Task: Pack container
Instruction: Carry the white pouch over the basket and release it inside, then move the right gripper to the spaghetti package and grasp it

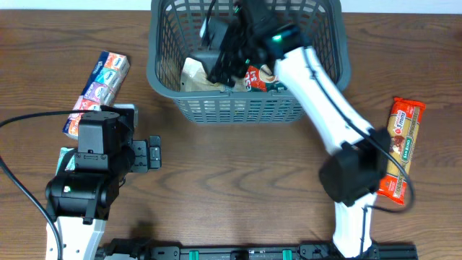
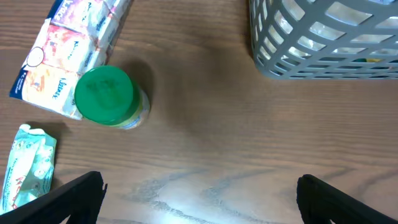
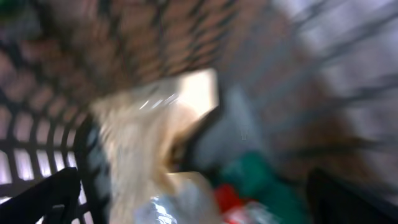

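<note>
Right gripper (image 1: 222, 65) wide inside container (image 1: 216, 108) at far edge — could snag lattice wall on exit; left gripper (image 2: 199, 193) wide, empty.

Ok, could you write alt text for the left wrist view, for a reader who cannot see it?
The left gripper, open and empty, hangs above a brown wooden table. A jar with a round green lid stands upright beside a long multipack of printed packets and a teal wrapped packet; a corner of the grey slotted plastic basket shows top right.
</note>
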Tool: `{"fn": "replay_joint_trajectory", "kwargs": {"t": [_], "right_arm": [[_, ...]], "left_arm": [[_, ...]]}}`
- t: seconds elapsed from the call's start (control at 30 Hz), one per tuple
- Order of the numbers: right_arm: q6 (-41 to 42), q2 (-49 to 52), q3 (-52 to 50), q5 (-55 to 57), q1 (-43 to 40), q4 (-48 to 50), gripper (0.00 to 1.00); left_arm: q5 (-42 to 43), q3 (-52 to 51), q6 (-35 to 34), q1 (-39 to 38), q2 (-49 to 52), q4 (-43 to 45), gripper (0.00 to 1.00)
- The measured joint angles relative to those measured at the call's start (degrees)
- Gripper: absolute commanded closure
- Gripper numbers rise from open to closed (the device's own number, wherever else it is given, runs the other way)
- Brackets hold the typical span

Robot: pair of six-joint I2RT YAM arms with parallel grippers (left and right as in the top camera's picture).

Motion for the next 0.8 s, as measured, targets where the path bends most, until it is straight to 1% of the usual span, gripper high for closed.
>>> {"fn": "replay_joint_trajectory", "kwargs": {"t": [0.07, 0.17, 0.3, 0.33, 0.37, 0.47, 0.6, 0.7, 0.8], "right_arm": [[4.0, -4.5, 4.2, 2.8, -1.5, -0.4, 0.01], [12.2, -12.8, 10.2, 6.9, -6.5, -3.2, 0.01], [27.6, -23.8, 14.7, 15.2, -19.6, -13.0, 0.01], [32.5, -26.1, 15.2, 16.9, -24.4, -17.7, 0.01], [36.7, -28.0, 15.3, 18.3, -28.5, -22.9, 0.01], [44.9, -29.9, 15.2, 20.9, -39.3, -32.1, 0.01], [50.4, -28.1, 13.7, 22.3, -49.7, -40.1, 0.01], [51.7, -26.6, 10.7, 22.8, -54.9, -45.0, 0.01], [51.4, -26.2, 5.2, 23.0, -58.6, -45.5, 0.01]], "left_arm": [[0.0, 0.0, 0.0, 0.0, 0.0, 0.0, 0.01], [0.0, 0.0, 0.0, 0.0, 0.0, 0.0, 0.01], [0.0, 0.0, 0.0, 0.0, 0.0, 0.0, 0.02], [0.0, 0.0, 0.0, 0.0, 0.0, 0.0, 0.01], [0.0, 0.0, 0.0, 0.0, 0.0, 0.0, 0.01], [0.0, 0.0, 0.0, 0.0, 0.0, 0.0, 0.02], [0.0, 0.0, 0.0, 0.0, 0.0, 0.0, 0.01], [0.0, 0.0, 0.0, 0.0, 0.0, 0.0, 0.01], [0.0, 0.0, 0.0, 0.0, 0.0, 0.4, 0.01]]}}
